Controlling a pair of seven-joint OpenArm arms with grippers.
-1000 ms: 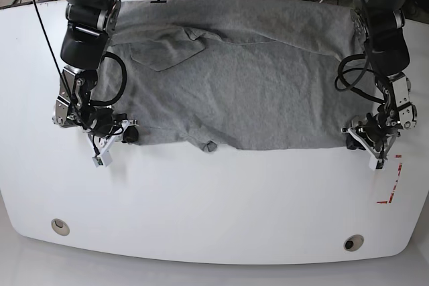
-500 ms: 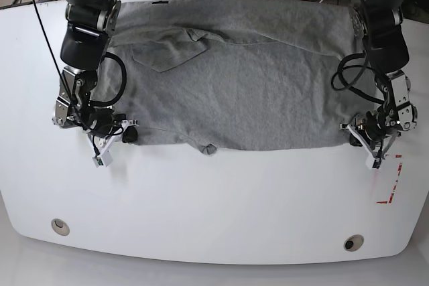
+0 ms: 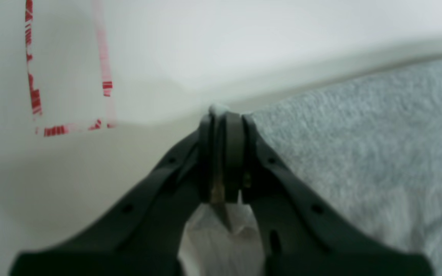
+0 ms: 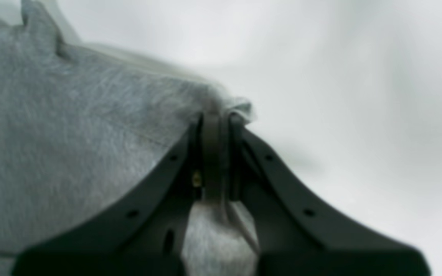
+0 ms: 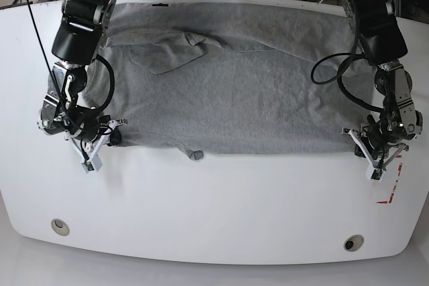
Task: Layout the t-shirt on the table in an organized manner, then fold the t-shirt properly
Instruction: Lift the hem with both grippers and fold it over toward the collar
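The heather-grey t-shirt (image 5: 234,85) lies spread across the far half of the white table (image 5: 214,212), plain side up, no lettering showing. My left gripper (image 5: 360,140) sits at the near hem's right corner, and in the left wrist view it (image 3: 223,119) is shut on the t-shirt (image 3: 359,145) corner. My right gripper (image 5: 111,137) sits at the hem's left corner, and its wrist view shows it (image 4: 217,115) shut on the t-shirt (image 4: 71,134) edge. The hem runs nearly straight between them, with a small bump (image 5: 196,155). A sleeve (image 5: 164,55) is folded inward at the upper left.
Red tape (image 5: 392,185) marks the table just right of my left gripper, also seen as red tape (image 3: 67,128) in the left wrist view. Two grommet holes (image 5: 60,225) (image 5: 353,242) sit near the front edge. Cables lie on the floor beyond the table.
Both grippers have closed on the hem corners and risen, lifting them off the table. The hem is now stretched wider and straighter, and the shirt's near edge sits slightly closer to the front.
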